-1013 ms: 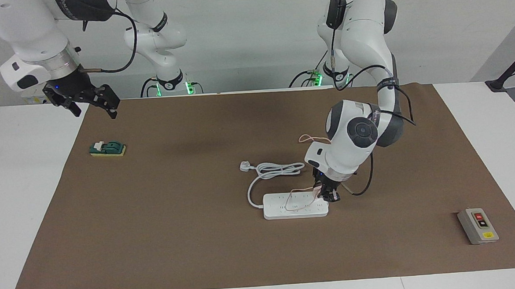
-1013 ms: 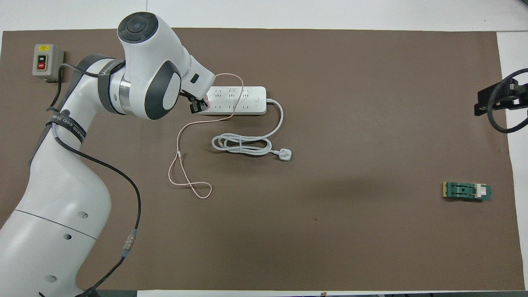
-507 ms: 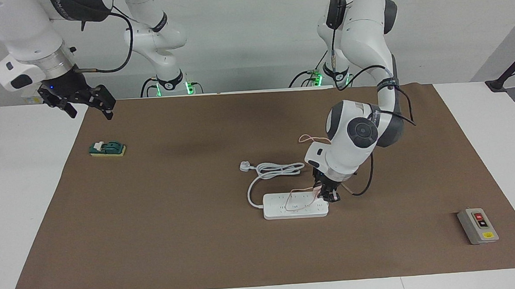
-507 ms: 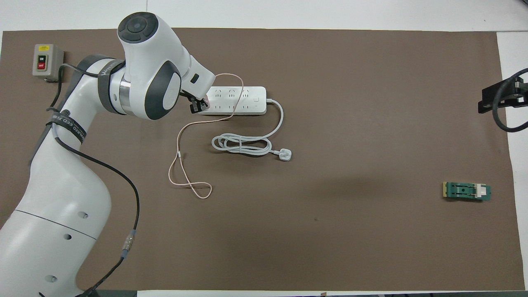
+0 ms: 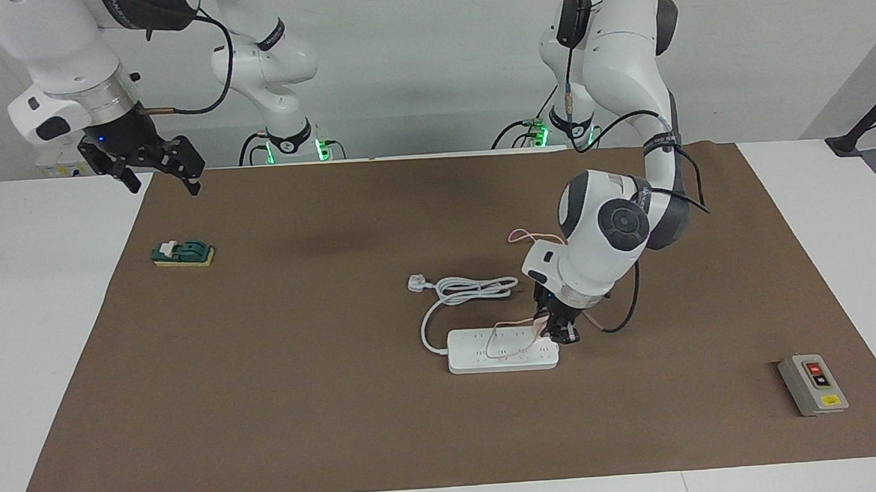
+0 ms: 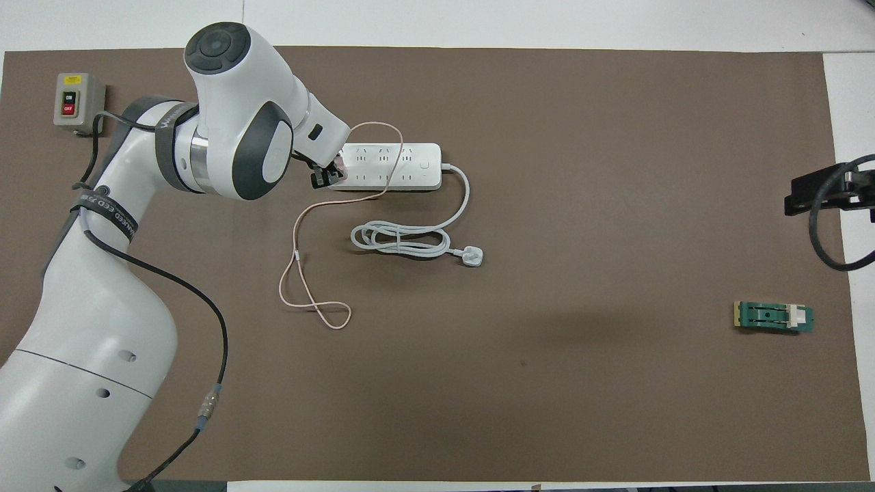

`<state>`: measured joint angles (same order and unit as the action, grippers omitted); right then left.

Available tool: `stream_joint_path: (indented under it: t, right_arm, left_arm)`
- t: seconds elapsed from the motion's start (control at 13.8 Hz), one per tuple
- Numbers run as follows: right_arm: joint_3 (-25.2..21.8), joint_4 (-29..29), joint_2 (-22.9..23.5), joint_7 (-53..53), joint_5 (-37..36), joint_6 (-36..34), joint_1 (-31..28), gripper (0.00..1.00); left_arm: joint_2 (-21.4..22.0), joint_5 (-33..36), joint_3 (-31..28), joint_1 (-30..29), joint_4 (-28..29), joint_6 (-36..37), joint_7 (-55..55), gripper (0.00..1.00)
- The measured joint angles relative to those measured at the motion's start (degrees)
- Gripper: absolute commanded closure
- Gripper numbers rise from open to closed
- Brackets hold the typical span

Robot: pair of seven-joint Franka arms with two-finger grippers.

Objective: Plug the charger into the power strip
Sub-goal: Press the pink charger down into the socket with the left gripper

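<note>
The white power strip (image 5: pixel 503 350) (image 6: pixel 393 166) lies flat on the brown mat, its thick cord coiled nearer the robots. My left gripper (image 5: pixel 559 336) (image 6: pixel 327 178) is down at the strip's end toward the left arm's side, shut on the pale-pink charger (image 5: pixel 540 323) (image 6: pixel 338 164), which sits at the strip's end sockets. Whether its prongs are in a socket is hidden by the hand. The charger's thin pink cable (image 6: pixel 301 273) arcs over the strip and loops on the mat. My right gripper (image 5: pixel 165 187) hangs open and raised over the mat's edge at the right arm's end.
A white three-pin plug (image 5: pixel 417 282) (image 6: pixel 472 257) ends the strip's cord. A grey box with red and black buttons (image 5: pixel 813 385) (image 6: pixel 70 102) sits at the left arm's end. A small green block (image 5: pixel 183 253) (image 6: pixel 774 317) lies below the right gripper.
The left arm's wrist and elbow have shifted slightly while its gripper stays at the strip's end. The raised right gripper has drifted a little along the mat's edge.
</note>
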<state>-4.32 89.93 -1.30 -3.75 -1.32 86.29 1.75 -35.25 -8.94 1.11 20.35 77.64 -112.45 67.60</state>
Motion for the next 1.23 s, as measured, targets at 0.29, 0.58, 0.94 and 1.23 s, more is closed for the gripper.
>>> stream_joint_path:
  t: [0.29, 0.58, 0.94, 1.23]
  right_arm:
    - [5.4, 2.3, -1.3, 0.0, 0.0, 0.8, -4.4, 0.0]
    - [5.4, 2.3, -1.3, 0.0, 0.0, 1.5, -5.0, 0.0]
    - [5.4, 2.3, -1.3, 0.0, 0.0, 1.5, -5.1, 0.0]
    - [5.4, 2.4, -1.3, 0.0, 0.0, 1.5, -5.1, 0.0]
  left_arm:
    - [0.2, -0.9, 0.1, -0.4, 1.8, -1.7, 8.1, 1.0]
    - [0.2, -0.8, 0.2, -0.4, 2.2, -2.2, 12.4, 1.0]
    - [0.4, -0.8, 0.2, -0.4, 2.5, -2.4, 12.9, 0.64]
    - [-0.6, -0.1, -0.5, -0.5, 3.5, -4.8, 13.8, 0.0]
